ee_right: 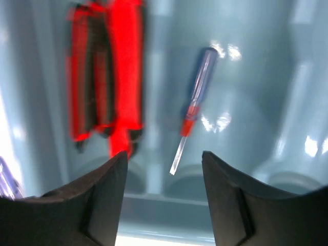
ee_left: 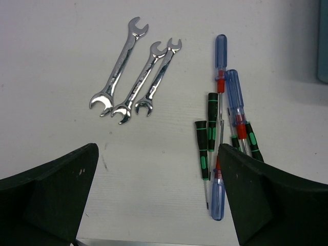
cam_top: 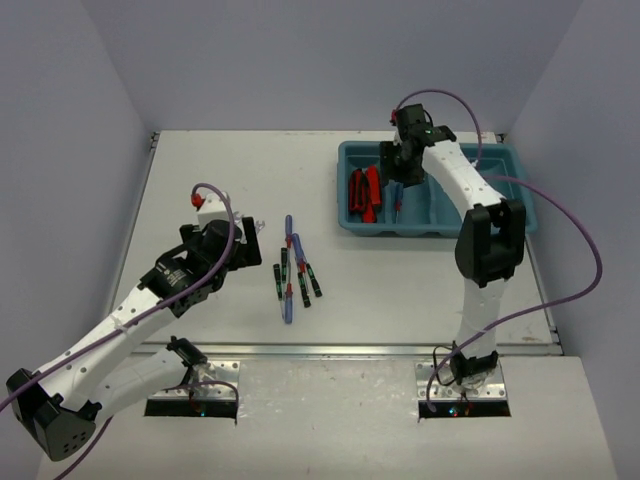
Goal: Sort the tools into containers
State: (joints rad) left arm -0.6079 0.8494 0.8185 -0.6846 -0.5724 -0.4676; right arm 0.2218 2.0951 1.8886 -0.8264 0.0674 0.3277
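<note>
Three silver wrenches [ee_left: 134, 72] lie on the table, ahead and left of my open, empty left gripper [ee_left: 159, 179]. Blue-handled screwdrivers [ee_left: 234, 97] and short black screwdrivers with green marks [ee_left: 202, 148] lie in a cluster [cam_top: 291, 268] ahead and right, one blue handle [ee_left: 218, 197] beside the right finger. My right gripper [cam_top: 400, 168] hovers open and empty over the teal tray [cam_top: 440, 236]. In the right wrist view the red-and-black tools [ee_right: 105, 77] lie in one compartment and a blue screwdriver [ee_right: 193, 107] in the compartment beside it, both beyond the gripper [ee_right: 164, 174].
The tray's two right compartments [cam_top: 480, 195] hold nothing that I can see. The right arm's purple cable [cam_top: 570, 215] loops over the tray's right side. Side walls bound the table on the left and right.
</note>
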